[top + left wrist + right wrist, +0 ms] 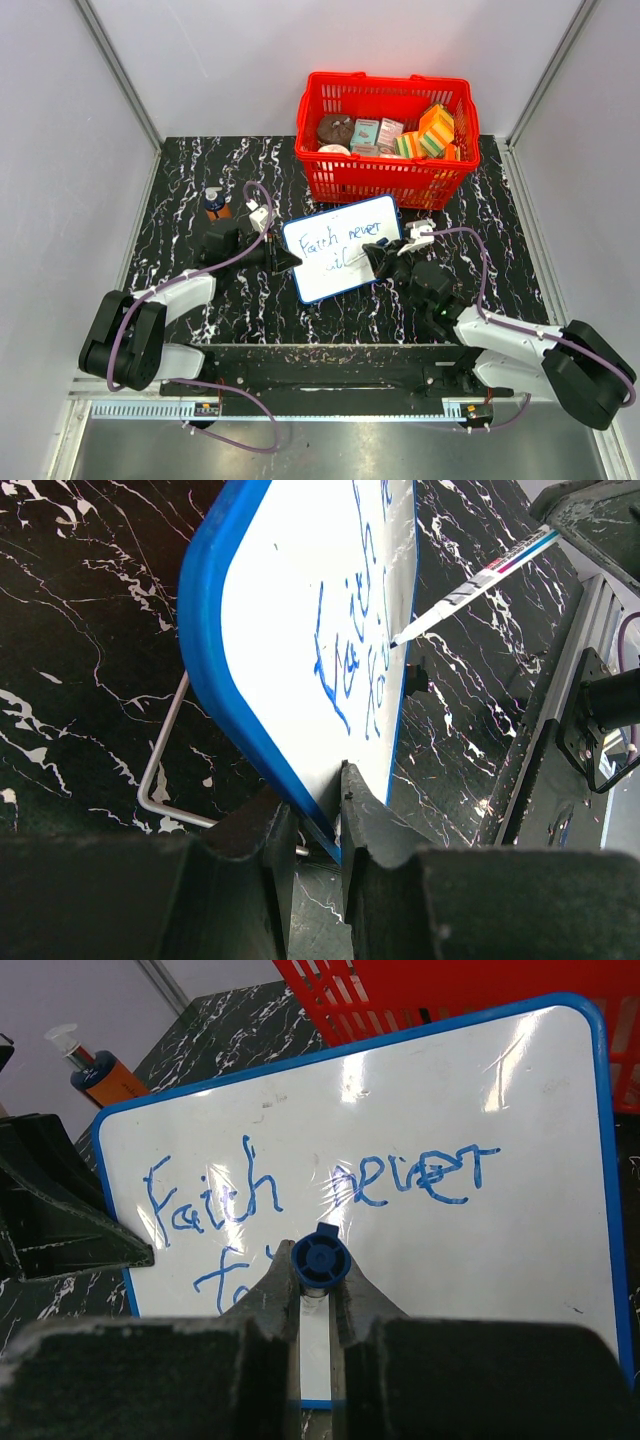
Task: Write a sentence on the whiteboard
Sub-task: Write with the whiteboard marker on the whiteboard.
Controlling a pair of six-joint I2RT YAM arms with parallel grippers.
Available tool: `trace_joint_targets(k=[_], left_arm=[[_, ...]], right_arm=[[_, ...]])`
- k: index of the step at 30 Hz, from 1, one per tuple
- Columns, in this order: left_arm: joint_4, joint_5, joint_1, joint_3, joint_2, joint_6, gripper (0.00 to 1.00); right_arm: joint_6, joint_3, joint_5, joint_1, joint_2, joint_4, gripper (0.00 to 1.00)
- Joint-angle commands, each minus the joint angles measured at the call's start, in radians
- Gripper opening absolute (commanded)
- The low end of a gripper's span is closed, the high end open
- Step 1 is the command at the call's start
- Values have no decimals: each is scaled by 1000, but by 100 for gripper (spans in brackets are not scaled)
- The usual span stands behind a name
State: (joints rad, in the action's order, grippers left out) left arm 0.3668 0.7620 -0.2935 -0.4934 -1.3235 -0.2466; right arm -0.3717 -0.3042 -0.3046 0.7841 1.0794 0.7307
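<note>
Two arms reach inward: left end effector (318, 798) clamps the whiteboard (290, 630), right end effector (319, 1278) pinches a marker (320, 1258).

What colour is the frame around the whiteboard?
The frame is blue, clearest in the left wrist view.

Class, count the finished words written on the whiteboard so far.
2. "Faith" sits at the left of the top line on the whiteboard, "never" to its right. A third word is begun below, partly hidden behind the marker.
</note>
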Motion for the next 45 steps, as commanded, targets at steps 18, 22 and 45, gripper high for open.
trace_joint_targets(k=[18, 22, 45], left_arm=[[4, -112, 5, -11, 7, 139, 0], [4, -110, 5, -10, 6, 139, 0], [4, -110, 5, -10, 7, 139, 0]], right_arm=[[39, -19, -36, -8, -70, -34, 0], [42, -15, -22, -8, -174, -66, 0], [89, -102, -93, -9, -53, -67, 0]])
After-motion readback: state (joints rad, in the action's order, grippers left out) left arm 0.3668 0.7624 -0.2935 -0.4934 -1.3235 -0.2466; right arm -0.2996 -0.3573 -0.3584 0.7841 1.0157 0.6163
